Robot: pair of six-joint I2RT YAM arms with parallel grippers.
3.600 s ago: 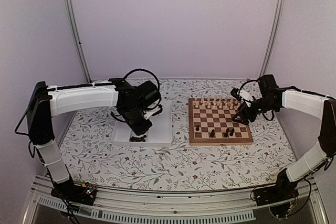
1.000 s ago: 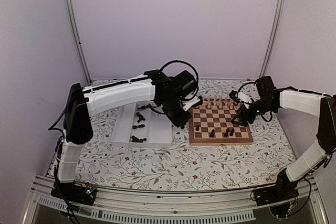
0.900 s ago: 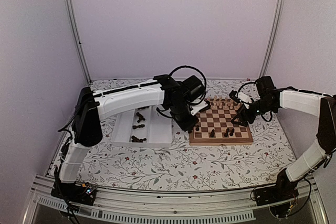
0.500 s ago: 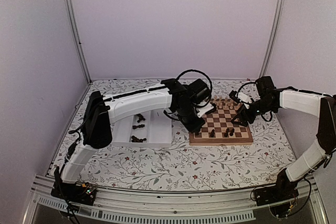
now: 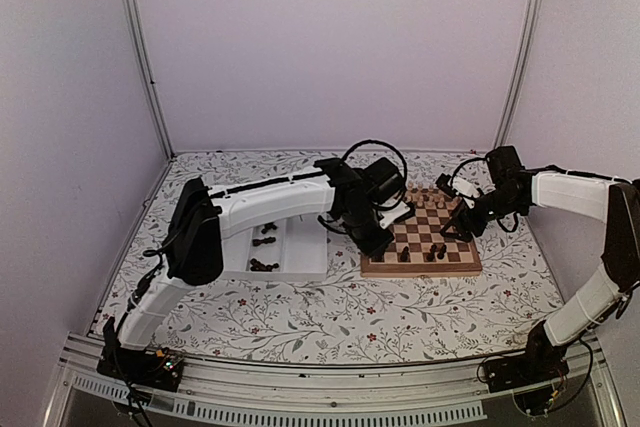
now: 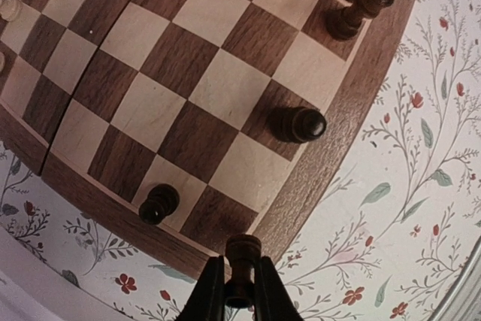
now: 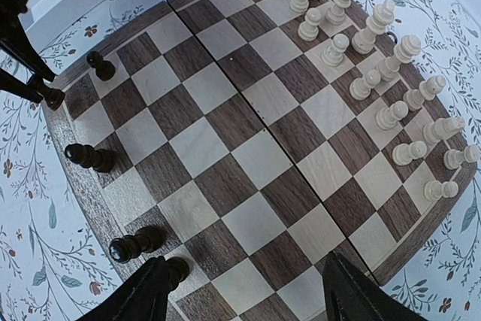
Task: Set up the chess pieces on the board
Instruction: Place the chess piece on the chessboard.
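Swung from tray (image 5: 300,252) to board (image 6: 225,88), left jaws pinch a dark piece (image 6: 242,268); right jaws gape empty.

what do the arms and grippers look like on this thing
Both the left arm and right arm have white shell links with black joints, and black looping cables near the wrists. The left gripper and right gripper have slim black fingers.
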